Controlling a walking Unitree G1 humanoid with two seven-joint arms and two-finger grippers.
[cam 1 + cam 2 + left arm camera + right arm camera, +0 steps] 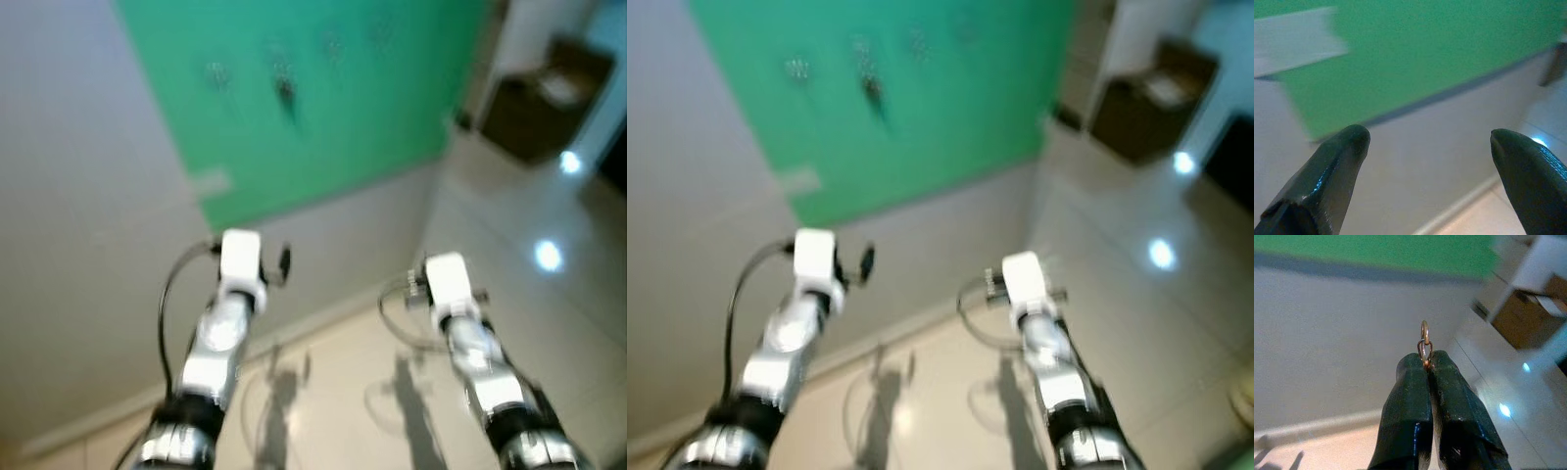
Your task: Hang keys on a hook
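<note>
- In my right wrist camera the right gripper [1427, 363] has its two black fingers pressed together, clamped on a small coppery metal key ring [1424, 343] that pokes out past the fingertips.
- The keys themselves are hidden from me; I see no more than that ring.
- My left gripper [1425, 142] has its fingers spread wide apart with nothing between them, facing the pale wall.
- From the blurred head cameras both silver arms reach forward side by side, well short of the wall.
- A large green board [323, 98] hangs on the wall above them, with a row of small silvery hooks [217, 73] across it.
- Something dark [285, 93] hangs from one hook; I cannot tell what it is.
- A brown cardboard box [544, 93] sits on the glossy floor to the right.
</note>
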